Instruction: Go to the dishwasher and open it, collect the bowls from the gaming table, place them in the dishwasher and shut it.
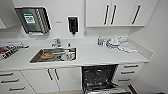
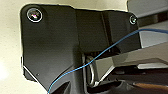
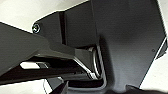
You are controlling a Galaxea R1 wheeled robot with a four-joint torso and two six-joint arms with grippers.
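Note:
The dishwasher [image 1: 99, 75] stands open under the white counter, right of centre in the head view. Its dark inside with racks shows, and its door [image 1: 107, 91] is folded down toward me at the frame's lower edge. The gaming table and the bowls are out of view. In the left wrist view, the robot's dark plate [image 2: 57, 42] sits close up with a thin blue cable [image 2: 110, 47] across it. The right wrist view has the same kind of dark plate [image 3: 125, 37] against a pale surface.
A steel sink [image 1: 53, 55] with dishes in it is set in the counter [image 1: 100, 56], left of the dishwasher. Dishes and a cloth [image 1: 117, 43] lie at the back right. White drawers [image 1: 128, 72] flank the dishwasher on the right, white cabinet doors [image 1: 53, 78] on the left.

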